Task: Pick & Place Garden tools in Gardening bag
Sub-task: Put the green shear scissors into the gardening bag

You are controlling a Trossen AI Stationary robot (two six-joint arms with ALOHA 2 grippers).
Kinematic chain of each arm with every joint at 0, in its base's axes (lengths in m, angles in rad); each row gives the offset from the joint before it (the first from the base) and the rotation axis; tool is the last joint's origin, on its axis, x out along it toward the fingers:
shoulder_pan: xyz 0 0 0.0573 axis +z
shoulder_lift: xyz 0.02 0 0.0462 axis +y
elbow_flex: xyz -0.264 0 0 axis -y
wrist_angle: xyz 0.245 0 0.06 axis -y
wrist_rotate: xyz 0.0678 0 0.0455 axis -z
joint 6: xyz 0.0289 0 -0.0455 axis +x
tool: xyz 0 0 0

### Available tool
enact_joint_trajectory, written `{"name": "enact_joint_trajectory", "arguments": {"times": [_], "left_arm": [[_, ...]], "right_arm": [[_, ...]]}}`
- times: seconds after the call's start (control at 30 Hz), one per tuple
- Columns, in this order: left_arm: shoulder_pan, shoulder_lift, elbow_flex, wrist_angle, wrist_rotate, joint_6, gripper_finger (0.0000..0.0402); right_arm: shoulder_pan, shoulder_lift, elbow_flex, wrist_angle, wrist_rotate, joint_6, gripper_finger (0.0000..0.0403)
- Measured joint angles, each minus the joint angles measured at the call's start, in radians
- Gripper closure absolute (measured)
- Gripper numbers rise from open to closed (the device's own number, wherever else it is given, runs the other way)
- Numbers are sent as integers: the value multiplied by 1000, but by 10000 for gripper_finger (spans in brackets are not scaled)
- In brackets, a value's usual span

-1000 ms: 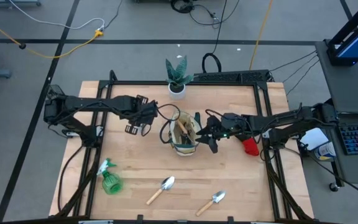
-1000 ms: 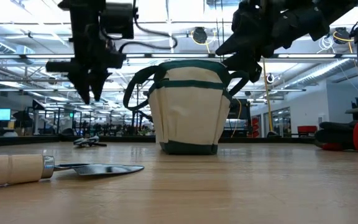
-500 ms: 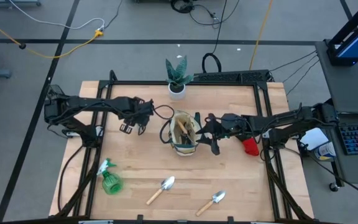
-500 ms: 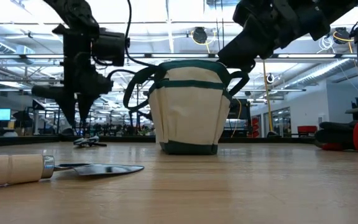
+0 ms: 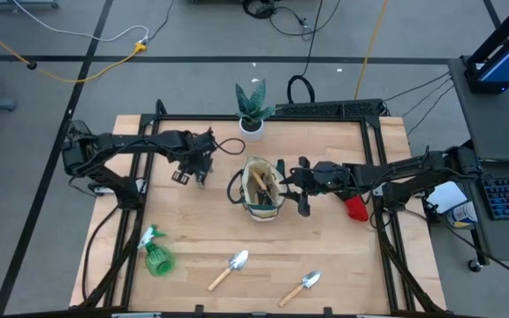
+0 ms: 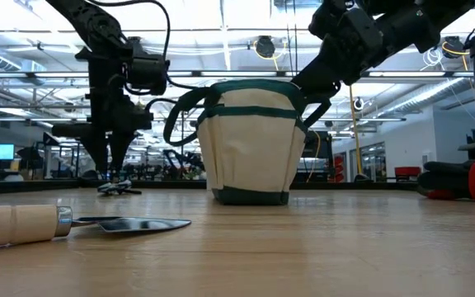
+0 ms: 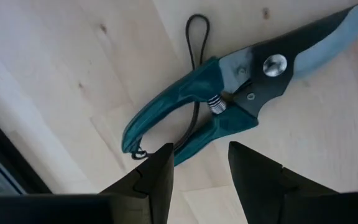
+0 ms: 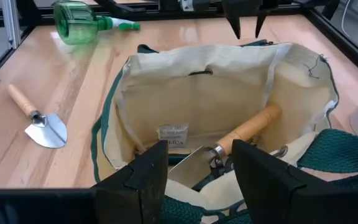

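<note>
the left gripper [image 5: 203,170] hangs low over the table [image 5: 325,256], between the far left corner and the middle. its fingers [image 7: 157,174] are open and hold nothing. right under them lie the pruners [image 7: 241,99] with blue-green handles and a dark loop of cord. the fingers are not touching the pruners. in the low view the left gripper [image 6: 110,165] points straight down, close to the table top.

the gardening bag [image 5: 263,190] stands upright near the middle of the table, a bit toward the far edge. it is beige with dark green trim and dark handles. a tool with a pale wooden handle [image 8: 250,127] lies inside it, leaning against the bag wall, with its silver blade [image 8: 191,165] down at the bottom.

the right gripper [image 5: 305,185] is just beside the bag on the right side, up near its rim. its fingers [image 8: 145,171] are open and empty.

two trowels lie near the front edge of the table. one trowel [image 5: 230,268] is near the middle of that edge, and the other trowel [image 5: 301,287] is a little to the right of it. the green spray bottle [image 5: 155,253] lies on its side near the front left corner. a small red item [image 5: 355,208] sits toward the right edge, under the right arm. a green plant in a white pot [image 5: 253,108] stands at the far edge.
</note>
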Motion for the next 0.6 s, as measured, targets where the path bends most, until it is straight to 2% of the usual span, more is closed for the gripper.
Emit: {"name": "enact_joint_trajectory", "arguments": {"times": [0.33,0.6], "left_arm": [[44,0,-5,11,61,89,243],[45,0,-82,131,23,221,243]], "right_arm": [[0,0,0,0,0,0,232],[0,0,0,0,0,1,232]]}}
